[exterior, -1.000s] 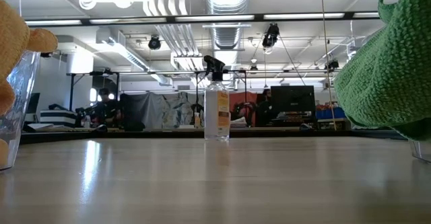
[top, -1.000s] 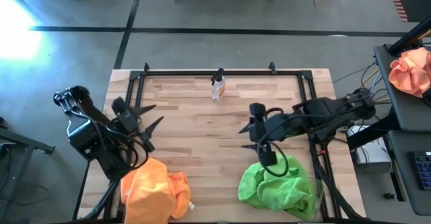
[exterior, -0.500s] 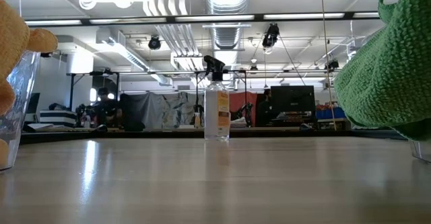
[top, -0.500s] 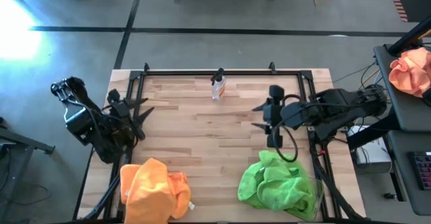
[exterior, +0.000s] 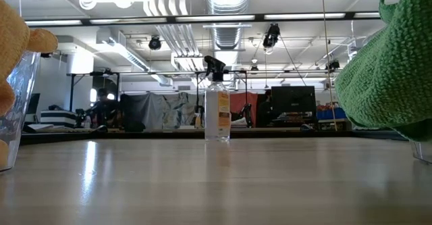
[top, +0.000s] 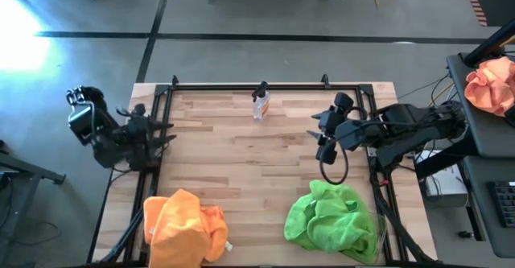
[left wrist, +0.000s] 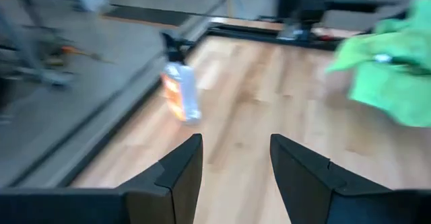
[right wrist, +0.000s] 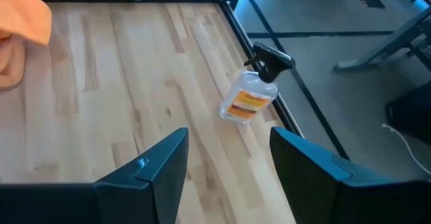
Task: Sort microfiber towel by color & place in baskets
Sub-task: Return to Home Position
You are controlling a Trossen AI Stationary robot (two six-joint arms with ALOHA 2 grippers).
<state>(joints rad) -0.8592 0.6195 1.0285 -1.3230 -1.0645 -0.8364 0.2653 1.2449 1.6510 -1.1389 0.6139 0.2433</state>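
Jaws gaped empty on left gripper [left wrist: 234, 143] and right gripper [right wrist: 227, 135] — clean homing likely meant retracting clear of green towels [top: 330, 224].

One camera looks straight down on my pale wooden table [top: 241, 151]; one sits level at its surface, facing the room; my wrist cameras look across it. All share the clear orange-labelled spray bottle [top: 260, 105].

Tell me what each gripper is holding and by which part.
Nothing is held. The left gripper and the right gripper are both open and empty, at the table's sides. The orange towels and green towels lie apart from them.
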